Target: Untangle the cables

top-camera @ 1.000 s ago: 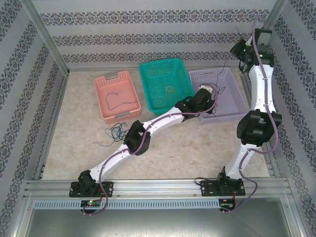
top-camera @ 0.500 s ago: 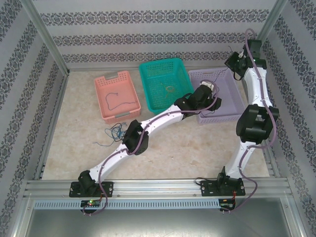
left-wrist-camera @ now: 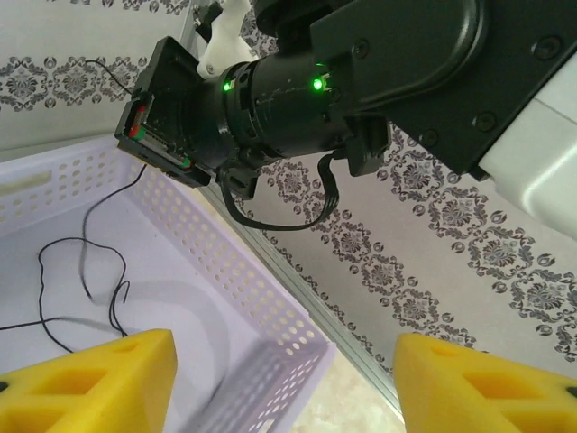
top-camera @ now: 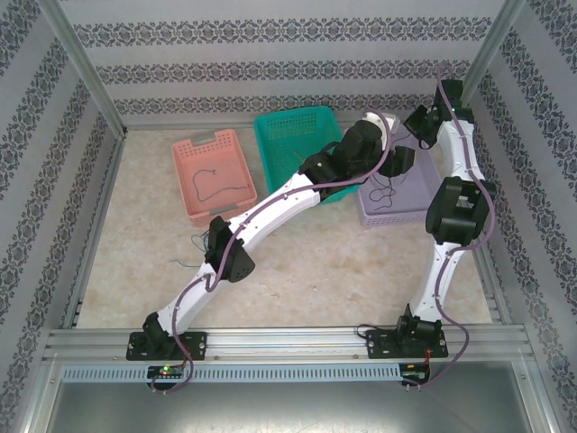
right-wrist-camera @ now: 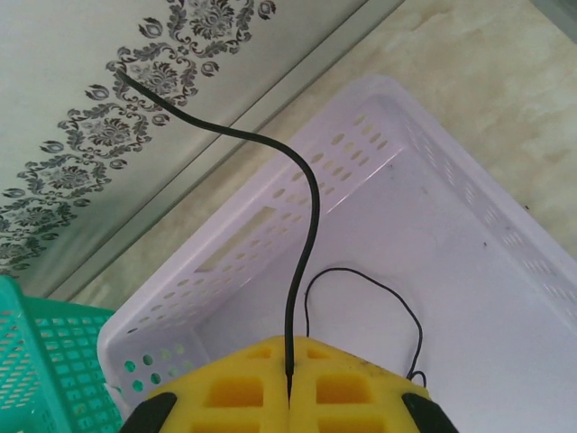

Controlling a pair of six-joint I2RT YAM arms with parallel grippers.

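Clamped tight in the shut right tool: a thin black flexible cable, curving up from the yellow pads over the lavender perforated plastic basket. Lower down, more black cable looped loose on that basket's floor. Above the same basket, left tool gaping wide, gripping nothing.
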